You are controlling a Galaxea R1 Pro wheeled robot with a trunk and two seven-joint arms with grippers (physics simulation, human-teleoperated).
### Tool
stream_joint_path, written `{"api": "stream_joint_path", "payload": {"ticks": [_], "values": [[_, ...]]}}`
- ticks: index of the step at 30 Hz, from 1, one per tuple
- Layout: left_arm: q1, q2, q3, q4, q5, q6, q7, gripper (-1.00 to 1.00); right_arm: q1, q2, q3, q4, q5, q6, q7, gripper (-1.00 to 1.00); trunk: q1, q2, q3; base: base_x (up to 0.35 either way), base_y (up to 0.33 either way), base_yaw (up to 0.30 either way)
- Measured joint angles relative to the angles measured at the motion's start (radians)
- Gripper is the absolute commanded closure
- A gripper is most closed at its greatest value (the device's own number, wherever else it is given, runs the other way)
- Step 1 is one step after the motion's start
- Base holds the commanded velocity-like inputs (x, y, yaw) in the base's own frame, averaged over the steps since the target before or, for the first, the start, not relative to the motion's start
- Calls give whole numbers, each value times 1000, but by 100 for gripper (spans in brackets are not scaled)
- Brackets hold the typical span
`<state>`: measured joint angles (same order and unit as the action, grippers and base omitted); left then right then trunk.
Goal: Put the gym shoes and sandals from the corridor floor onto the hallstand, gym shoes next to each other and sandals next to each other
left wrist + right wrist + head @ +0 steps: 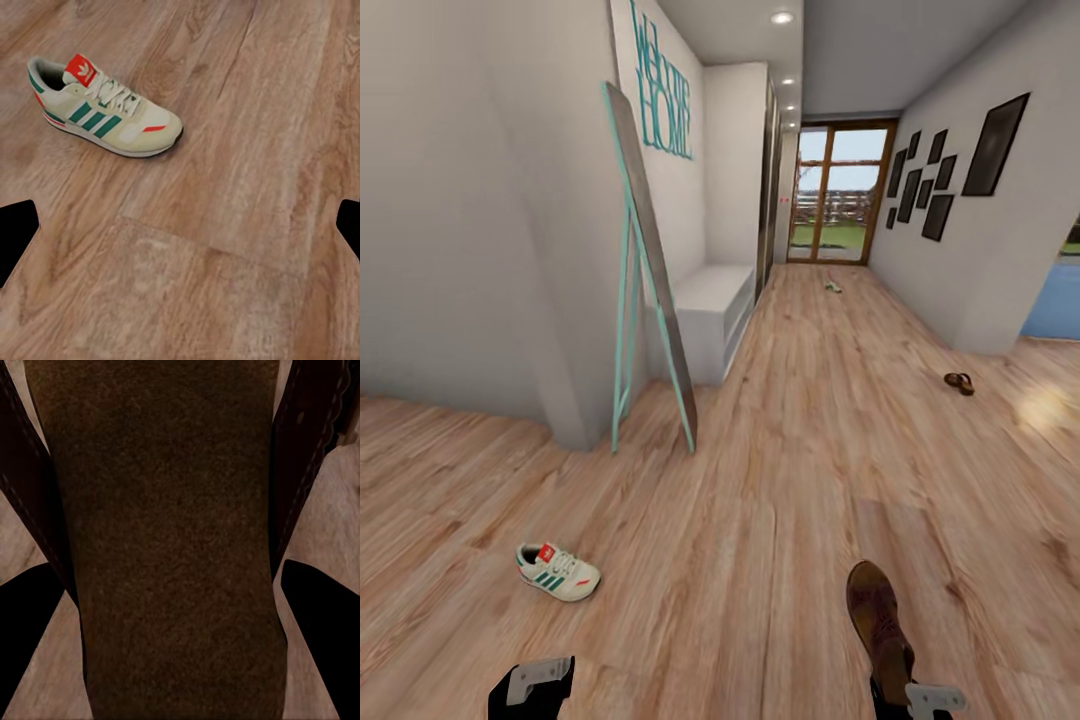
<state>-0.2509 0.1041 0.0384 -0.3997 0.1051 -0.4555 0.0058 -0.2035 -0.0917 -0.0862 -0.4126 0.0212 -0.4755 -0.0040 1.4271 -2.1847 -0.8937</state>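
Right gripper (pixel 920 700) (low) grips a sandal (pixel 878 615).

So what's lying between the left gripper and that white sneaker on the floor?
Nothing: in the left wrist view, bare floor planks separate the left gripper from the sneaker.

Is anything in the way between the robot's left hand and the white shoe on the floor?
No. Only bare floor lies between the open left gripper and the sneaker.
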Motion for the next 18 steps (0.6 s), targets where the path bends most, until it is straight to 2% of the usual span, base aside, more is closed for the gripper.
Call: {"api": "stream_joint_path", "payload": {"ticks": [10, 18], "values": [[0, 0, 0, 0, 0, 0, 0, -100, 0, -1, 0, 0, 0, 0, -1, 100, 0, 0, -2, 335, 103, 21], [0, 0, 0, 0, -1, 0, 0, -100, 0, -1, -1, 0, 0, 0, -1, 100, 0, 0, -2, 272, 202, 1]]}}
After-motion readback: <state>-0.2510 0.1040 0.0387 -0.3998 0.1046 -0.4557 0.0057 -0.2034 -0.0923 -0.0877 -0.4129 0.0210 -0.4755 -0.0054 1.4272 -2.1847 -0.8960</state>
